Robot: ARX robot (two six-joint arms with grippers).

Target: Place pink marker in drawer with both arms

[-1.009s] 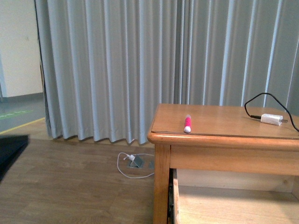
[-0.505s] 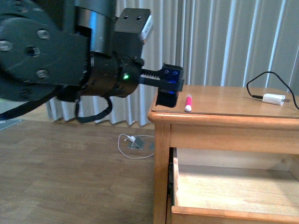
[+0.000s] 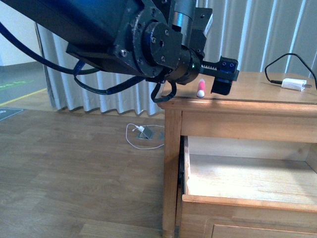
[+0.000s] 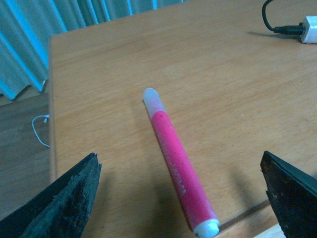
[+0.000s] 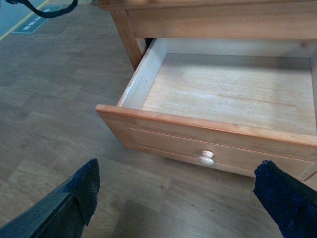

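Across the upper left of the front view stretches the bulky black left arm (image 3: 148,44), with dark cables looping below it. It reaches rightward to the front left corner of the table (image 3: 237,130). Its end effector (image 4: 179,157) is spread wide over the table top: the left wrist view shows one black finger (image 4: 64,198) on each side of the pink marker (image 3: 201,88), and neither touches it. The marker lies flat on the table near the front edge, just left of the one finger that shows in the front view, its white rounded end pointing toward the camera. Further right, near the right edge of the frame, a white charger plug (image 3: 293,84) rests on the table with its black cable (image 3: 275,64) arching up behind it. Below the table top, in the lower right of the frame, the drawer (image 3: 247,201) is pulled out, and its pale wood bottom shows. At lower centre, left of the table leg, a thin white cable (image 3: 143,141) curls on the wood floor (image 3: 74,163) before the grey curtain (image 3: 89,89). The right wrist view looks down on the open drawer and its round knob (image 5: 206,157). The right end effector (image 5: 177,167) is spread wide above the floor in front of it, holding nothing.
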